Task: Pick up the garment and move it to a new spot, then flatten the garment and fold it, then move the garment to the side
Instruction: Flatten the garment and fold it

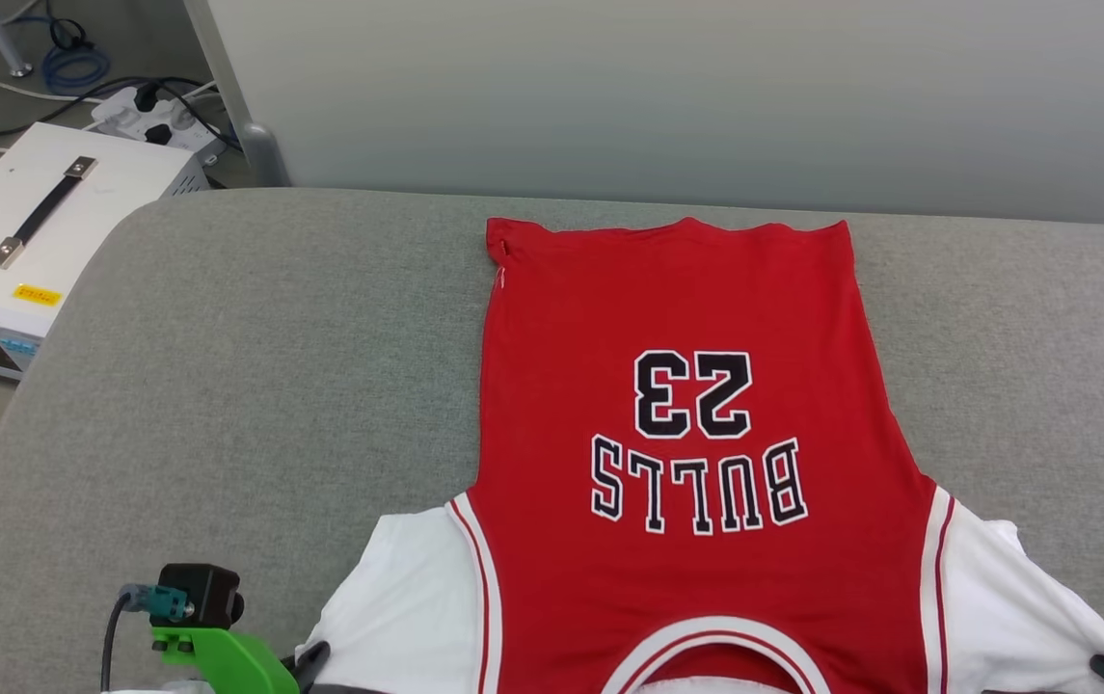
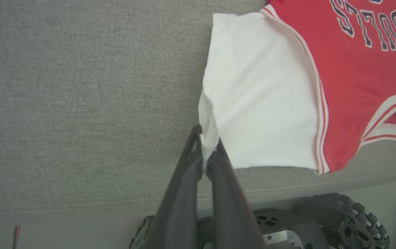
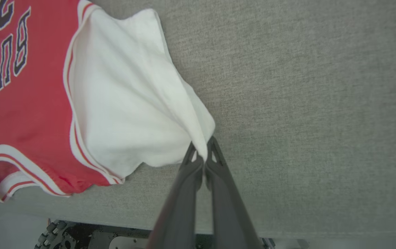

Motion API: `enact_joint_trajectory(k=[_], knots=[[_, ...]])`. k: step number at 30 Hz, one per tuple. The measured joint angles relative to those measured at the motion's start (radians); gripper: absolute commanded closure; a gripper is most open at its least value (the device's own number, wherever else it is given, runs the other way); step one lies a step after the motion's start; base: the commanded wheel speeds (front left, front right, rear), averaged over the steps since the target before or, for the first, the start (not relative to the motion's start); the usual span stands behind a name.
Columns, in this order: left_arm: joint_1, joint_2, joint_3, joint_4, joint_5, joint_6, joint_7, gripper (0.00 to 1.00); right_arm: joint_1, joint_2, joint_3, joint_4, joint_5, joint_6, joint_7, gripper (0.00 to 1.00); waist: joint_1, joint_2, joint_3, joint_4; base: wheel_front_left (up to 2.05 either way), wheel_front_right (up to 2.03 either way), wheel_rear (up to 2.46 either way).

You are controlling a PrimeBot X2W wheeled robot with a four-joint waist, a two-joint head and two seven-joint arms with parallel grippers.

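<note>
- The red jersey-style shirt with white short sleeves and a black "23" lay spread, print up, on the grey fabric-covered tabletop. It sat to the right of the middle, with its collar at the near edge.
- The left tool was clamped shut on a thin pinch at the outer corner of the white sleeve on its side. The right tool was clamped the same way on the tip of the other sleeve, which rose in a puckered ridge.
- Each grip held very little cloth, so a sharp tug could probably have pulled a sleeve free.
- An uneven pull by the two arms would likely have skewed the body or creased it again.
- Since the collar lay so near the edge, dragging it nearer might have let it slide off.
- The long axis ran from near to far, with the collar toward the robot and the hem pointing away. The lettering read upside down in the head view.
</note>
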Motion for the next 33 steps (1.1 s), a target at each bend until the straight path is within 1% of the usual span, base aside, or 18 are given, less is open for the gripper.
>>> enact_joint_trajectory(k=[3,5,6,7,8,10,12,17,20,24,26,33], knots=[[0.000,-0.001,-0.001,-0.036,0.000,0.019,0.007,1.00,0.019,0.035,-0.032,-0.053,-0.023,0.000,0.030,1.00,0.0000,0.0000,0.008,0.001,0.00,0.00,0.00],[-0.001,-0.001,-0.006,-0.056,0.003,0.023,0.012,1.00,0.019,0.045,-0.048,-0.086,-0.040,-0.001,0.046,1.00,0.0000,0.0000,0.014,0.002,0.00,0.00,0.00],[-0.002,0.000,-0.009,-0.068,0.012,0.023,0.018,1.00,0.018,0.048,-0.058,-0.103,-0.050,-0.001,0.057,0.98,0.0001,0.0000,0.020,0.002,0.00,0.00,0.00],[-0.004,0.001,-0.012,-0.080,0.023,0.026,0.022,1.00,0.017,0.047,-0.067,-0.117,-0.063,-0.001,0.070,0.78,0.0001,0.0000,0.026,0.003,0.00,0.00,0.00],[-0.008,0.002,-0.014,-0.089,0.030,0.030,0.026,1.00,0.016,0.046,-0.074,-0.128,-0.068,-0.001,0.093,0.00,0.0000,0.0000,0.032,0.004,0.00,0.00,0.00],[-0.020,0.009,-0.016,-0.121,0.048,0.035,0.029,1.00,0.004,0.049,-0.083,-0.165,-0.072,-0.001,0.137,0.00,0.0000,0.0000,0.049,0.006,0.00,0.00,0.00],[-0.030,0.016,-0.012,-0.159,0.060,0.050,0.025,1.00,-0.030,0.050,-0.087,-0.215,-0.068,-0.001,0.174,0.00,0.0001,0.0000,0.068,0.007,0.00,0.00,0.00],[-0.038,0.026,-0.010,-0.285,0.097,0.092,0.031,1.00,-0.192,0.057,-0.101,-0.320,-0.054,-0.001,0.258,0.00,0.0001,0.0000,0.137,0.014,0.00,0.00,0.00],[-0.039,0.029,-0.017,-0.365,0.103,0.103,0.051,1.00,-0.307,0.055,-0.100,-0.343,-0.065,-0.001,0.309,0.00,0.0001,0.0000,0.186,0.023,0.00,0.00,0.00],[-0.049,0.031,-0.019,-0.451,0.117,0.126,0.056,1.00,-0.492,0.035,-0.072,-0.334,-0.114,-0.001,0.375,0.00,0.0002,0.0000,0.259,0.040,0.00,0.00,0.00],[-0.060,0.032,-0.023,-0.485,0.126,0.128,0.061,1.00,-0.576,0.024,-0.056,-0.312,-0.129,-0.001,0.407,0.00,0.0002,0.0000,0.295,0.051,0.00,0.00,0.00],[-0.104,0.046,-0.051,-0.575,0.184,0.132,0.091,1.00,-0.860,-0.025,-0.012,-0.175,-0.207,-0.001,0.486,0.00,0.0003,0.0000,0.424,0.102,0.00,0.00,0.00]])
